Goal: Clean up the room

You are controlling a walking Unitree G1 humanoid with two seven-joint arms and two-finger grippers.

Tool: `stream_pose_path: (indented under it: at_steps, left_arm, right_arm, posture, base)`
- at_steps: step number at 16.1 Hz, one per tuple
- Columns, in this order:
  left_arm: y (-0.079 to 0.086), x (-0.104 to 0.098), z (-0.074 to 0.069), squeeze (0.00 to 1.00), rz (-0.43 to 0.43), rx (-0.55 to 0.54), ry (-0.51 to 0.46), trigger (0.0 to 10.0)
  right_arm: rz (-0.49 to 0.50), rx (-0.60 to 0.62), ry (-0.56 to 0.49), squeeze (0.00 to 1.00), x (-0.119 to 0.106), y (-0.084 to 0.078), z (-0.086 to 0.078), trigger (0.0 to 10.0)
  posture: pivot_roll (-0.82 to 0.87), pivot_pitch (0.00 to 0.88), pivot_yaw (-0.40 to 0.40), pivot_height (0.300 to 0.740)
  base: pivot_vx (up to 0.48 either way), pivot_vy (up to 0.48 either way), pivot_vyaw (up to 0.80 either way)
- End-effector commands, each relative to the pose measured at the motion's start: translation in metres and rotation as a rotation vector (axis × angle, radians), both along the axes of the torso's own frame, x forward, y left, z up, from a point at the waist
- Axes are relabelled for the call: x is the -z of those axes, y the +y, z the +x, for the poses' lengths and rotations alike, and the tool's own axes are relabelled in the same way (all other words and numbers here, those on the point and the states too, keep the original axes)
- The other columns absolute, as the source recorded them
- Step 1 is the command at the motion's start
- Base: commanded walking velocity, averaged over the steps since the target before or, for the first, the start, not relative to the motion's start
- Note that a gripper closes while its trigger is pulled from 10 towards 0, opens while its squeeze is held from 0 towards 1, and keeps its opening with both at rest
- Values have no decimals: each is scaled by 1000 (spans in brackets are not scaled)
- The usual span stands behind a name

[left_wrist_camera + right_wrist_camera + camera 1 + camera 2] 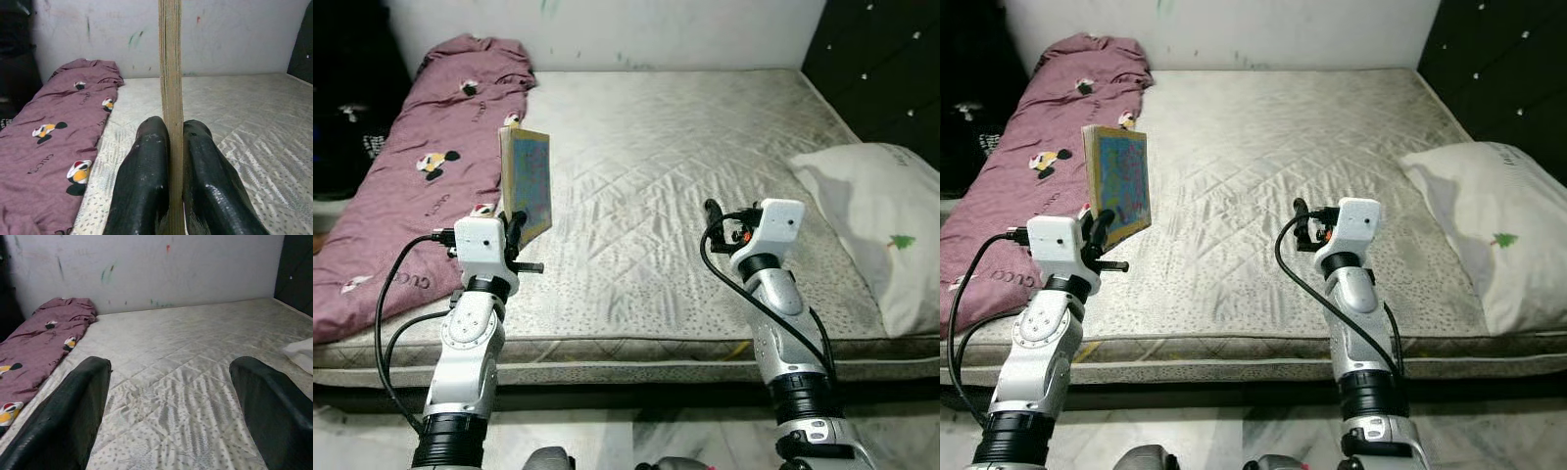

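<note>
Left wrist view is showing the left end effector (175, 147) pinching a thin book (170, 73) upright, lifting it off the bed (705, 147). Its right end effector (171, 406) is hovering spread wide, empty.

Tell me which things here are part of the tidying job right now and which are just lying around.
In hand:
- book, held upright, clamped by the left gripper
- right gripper, open, above the mattress

Lying about:
- maroon cartoon-print blanket, along the mattress's left side
- white pillow, at its right edge
</note>
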State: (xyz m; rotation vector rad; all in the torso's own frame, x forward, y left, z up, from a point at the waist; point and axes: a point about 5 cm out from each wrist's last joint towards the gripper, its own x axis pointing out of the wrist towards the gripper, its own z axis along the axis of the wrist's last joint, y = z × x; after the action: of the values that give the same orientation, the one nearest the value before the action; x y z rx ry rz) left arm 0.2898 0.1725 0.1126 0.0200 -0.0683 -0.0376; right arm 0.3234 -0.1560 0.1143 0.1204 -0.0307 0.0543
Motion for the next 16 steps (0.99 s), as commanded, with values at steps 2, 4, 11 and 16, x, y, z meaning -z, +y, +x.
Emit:
stream_pose_path:
  at_steps: [2,4,11,16]
  left_arm:
    - [3,-11,2,0,7,-12,-52,10000]
    - [2,-11,1,0,7,-16,-54,10000]
    - [0,-12,1,0,13,-4,-59,10000]
    - [-1,-12,1,0,8,-3,-58,10000]
  right_arm:
    - [-5,-14,-13,0,-5,3,3,10000]
    - [-6,-13,-10,0,-5,3,3,10000]
    - [-14,-9,-9,0,-5,2,4,10000]
    - [-20,-9,-10,0,-6,1,4,10000]
  posture:
    - [-31,0,6,740]
    - [-31,0,3,740]
    - [-31,0,1,740]
    - [-34,0,-2,740]
  base:
    - [0,0,0]
    - [0,0,-300]
    - [0,-223,-262]
    - [0,-480,0]
